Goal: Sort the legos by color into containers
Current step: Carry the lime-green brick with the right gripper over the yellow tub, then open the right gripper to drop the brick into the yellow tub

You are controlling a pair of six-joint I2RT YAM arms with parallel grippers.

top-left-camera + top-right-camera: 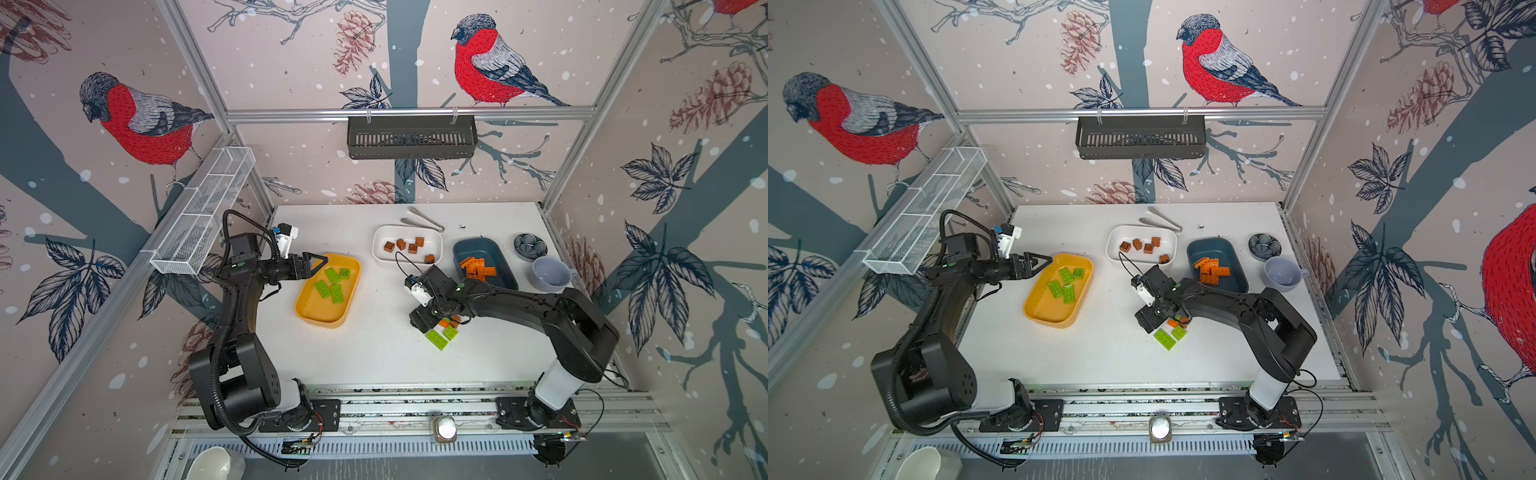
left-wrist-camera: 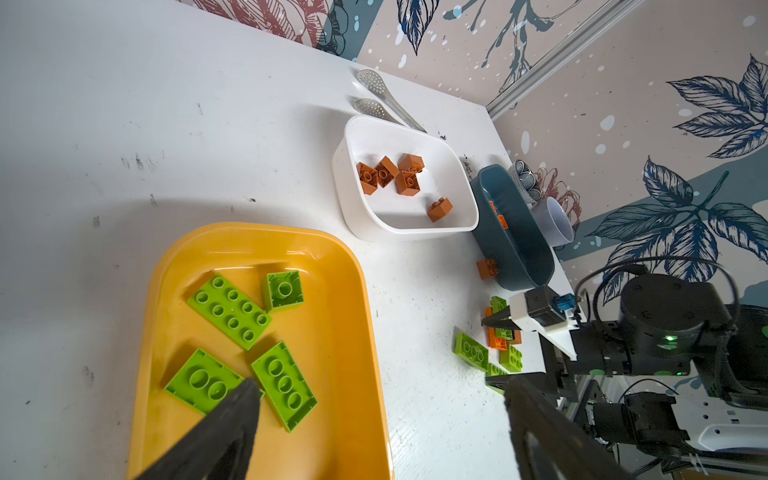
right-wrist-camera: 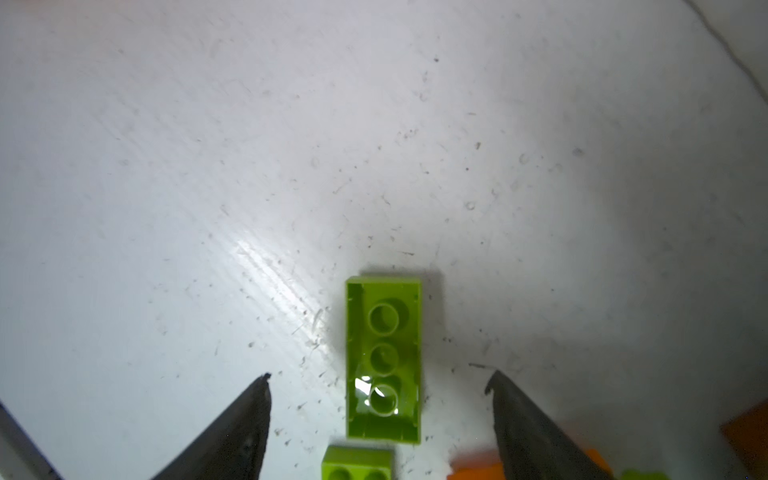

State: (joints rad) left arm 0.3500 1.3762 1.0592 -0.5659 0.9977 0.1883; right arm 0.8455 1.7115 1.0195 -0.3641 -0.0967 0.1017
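Straddling green lego [image 3: 383, 357] — right gripper [image 3: 378, 375], jaws apart

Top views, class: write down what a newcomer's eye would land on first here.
The mustard yellow tub on the left, holding lime green plates, stands out most. Further back, a white tub holds brown cubes and a teal tub holds orange bricks. A loose green-and-orange pile lies beneath the open right tool.

Tongs [image 1: 422, 219] lie at the table's [image 1: 374, 365] back edge. A patterned dish [image 1: 530, 246] sits near the back right corner, a grey mug [image 1: 550, 274] just beside it.
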